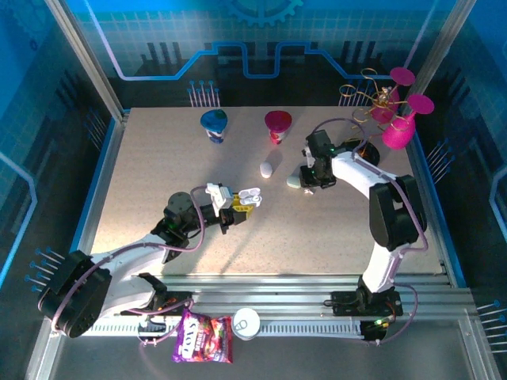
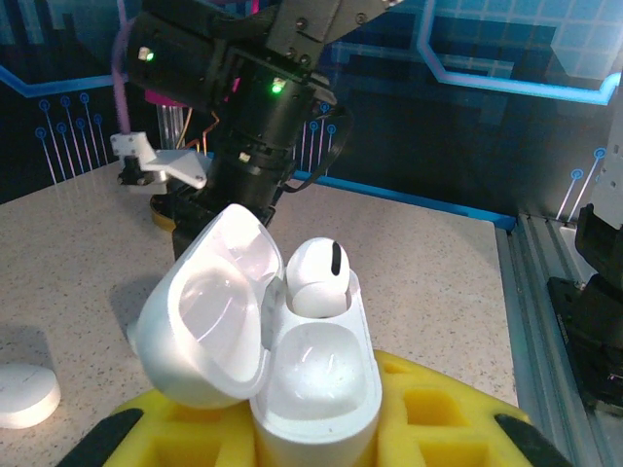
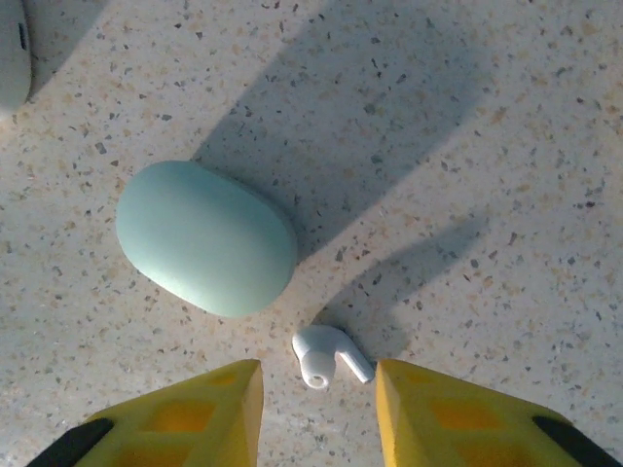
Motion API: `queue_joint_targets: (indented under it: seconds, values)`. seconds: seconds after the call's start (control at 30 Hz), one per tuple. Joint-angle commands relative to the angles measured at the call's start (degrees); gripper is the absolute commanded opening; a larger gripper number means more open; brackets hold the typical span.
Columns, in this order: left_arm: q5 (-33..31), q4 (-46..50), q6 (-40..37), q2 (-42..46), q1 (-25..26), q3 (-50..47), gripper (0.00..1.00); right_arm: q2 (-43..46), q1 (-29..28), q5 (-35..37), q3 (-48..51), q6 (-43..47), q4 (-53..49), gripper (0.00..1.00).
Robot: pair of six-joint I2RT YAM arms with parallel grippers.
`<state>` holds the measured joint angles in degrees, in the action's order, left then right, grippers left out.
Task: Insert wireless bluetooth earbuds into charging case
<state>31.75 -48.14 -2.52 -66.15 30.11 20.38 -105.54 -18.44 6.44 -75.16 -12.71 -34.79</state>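
Note:
My left gripper [image 1: 238, 203] is shut on a white charging case [image 2: 316, 389], held above the table with its lid [image 2: 204, 321] swung open to the back. One white earbud [image 2: 316, 276] sits in the case's far slot, and the near slot [image 2: 316, 365] is empty. My right gripper [image 3: 319, 368] points down at the table at the back right. Its yellow fingers [image 3: 200, 413] stand apart on either side of a loose white earbud [image 3: 326, 352] lying on the table, its stem close to the right finger. The left finger does not touch it.
A mint-green closed case [image 3: 204, 236] lies just beyond the loose earbud. A white pebble-like case [image 1: 266, 169] lies mid-table. A blue cup [image 1: 214, 124] and a magenta cup [image 1: 277, 125] stand at the back, pink glasses [image 1: 396, 131] at the back right. A snack bag [image 1: 203, 336] lies on the front rail.

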Motion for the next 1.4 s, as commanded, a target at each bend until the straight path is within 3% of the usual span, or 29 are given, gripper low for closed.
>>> queue_joint_targets:
  seconds: [0.0,0.37,0.93,1.13,1.37]
  values:
    - [-0.31,-0.64,-1.51,0.47,-0.16,-0.71,0.00,-3.53,-2.13,5.17,-3.53,2.38,-7.20,0.35]
    - [-0.95,-0.74,-1.69,1.00,-0.15,-1.53,0.00,-10.36,-5.25,11.11,-9.20,3.81,-12.15,0.32]
    - [-1.12,-0.44,-1.78,1.01,-0.18,-1.31,0.00,-14.09,-5.56,10.53,-11.03,4.27,-12.97,0.24]
    - [-1.31,-0.34,-1.78,0.94,-0.15,-1.31,0.00,-9.87,-5.64,9.31,-8.95,4.15,-11.63,0.22]
    - [-2.17,-2.42,-0.59,-0.41,-0.19,-1.23,0.00,5.33,-5.64,2.14,-0.78,3.74,-6.35,0.22]
